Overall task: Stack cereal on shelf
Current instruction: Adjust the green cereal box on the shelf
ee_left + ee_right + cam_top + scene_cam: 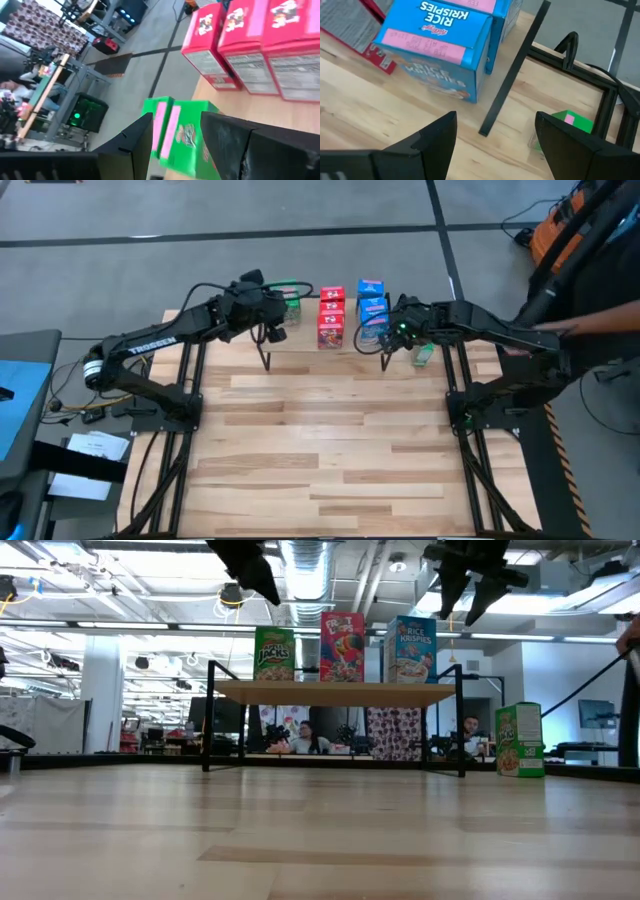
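Left gripper (172, 145) part-open, empty, above two green cardboard cereal boxes (182, 131) on light wooden shelf (340, 692); three red boxes (332, 315), three blue boxes (372, 308) alongside. Right gripper (492, 137) wide, empty; one green box (519, 740) on slatted tabletop (320, 450).

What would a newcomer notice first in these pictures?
The bright cereal boxes on the shelf at the table's far edge: green boxes left, red boxes in the middle, blue boxes right. One green box stands alone on the table beside the shelf's right legs. Both grippers hover above, left and right.
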Tool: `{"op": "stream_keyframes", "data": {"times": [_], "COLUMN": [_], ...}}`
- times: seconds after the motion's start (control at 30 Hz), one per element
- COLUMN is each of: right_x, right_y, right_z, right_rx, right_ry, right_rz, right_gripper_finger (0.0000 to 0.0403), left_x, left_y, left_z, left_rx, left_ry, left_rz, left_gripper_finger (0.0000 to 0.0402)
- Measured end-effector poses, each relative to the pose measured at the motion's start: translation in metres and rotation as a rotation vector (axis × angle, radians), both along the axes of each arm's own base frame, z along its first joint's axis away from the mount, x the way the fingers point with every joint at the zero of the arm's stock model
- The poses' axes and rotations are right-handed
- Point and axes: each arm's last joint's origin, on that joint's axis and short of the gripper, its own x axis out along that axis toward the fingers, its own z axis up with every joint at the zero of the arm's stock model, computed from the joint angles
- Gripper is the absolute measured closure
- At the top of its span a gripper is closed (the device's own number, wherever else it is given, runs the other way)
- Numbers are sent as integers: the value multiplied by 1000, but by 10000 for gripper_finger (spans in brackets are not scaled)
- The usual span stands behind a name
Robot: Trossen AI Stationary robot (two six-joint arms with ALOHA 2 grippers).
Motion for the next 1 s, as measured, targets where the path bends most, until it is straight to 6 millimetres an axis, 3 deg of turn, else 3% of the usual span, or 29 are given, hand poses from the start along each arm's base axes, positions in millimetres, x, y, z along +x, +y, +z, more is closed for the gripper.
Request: {"op": "stream_keyframes", "data": {"times": [0.23, 0.67, 1.0], "right_x": [-26, -91, -107], "right_y": [15, 34, 37], "right_z": [4, -43, -58], "right_rx": [-31, 35, 83], "right_ry": [52, -93, -148], "right_rz": [-76, -356, -413], "right_gripper_finger": [112, 112, 112], "left_x": [-18, -41, -51], "left_y": [-18, -35, -38], "left_z": [11, 21, 15], "left_rx": [-43, -92, -156], "left_ry": [-30, -62, -18], "left_rz": [-20, -25, -4], "left_gripper_finger": [246, 246, 246]}}
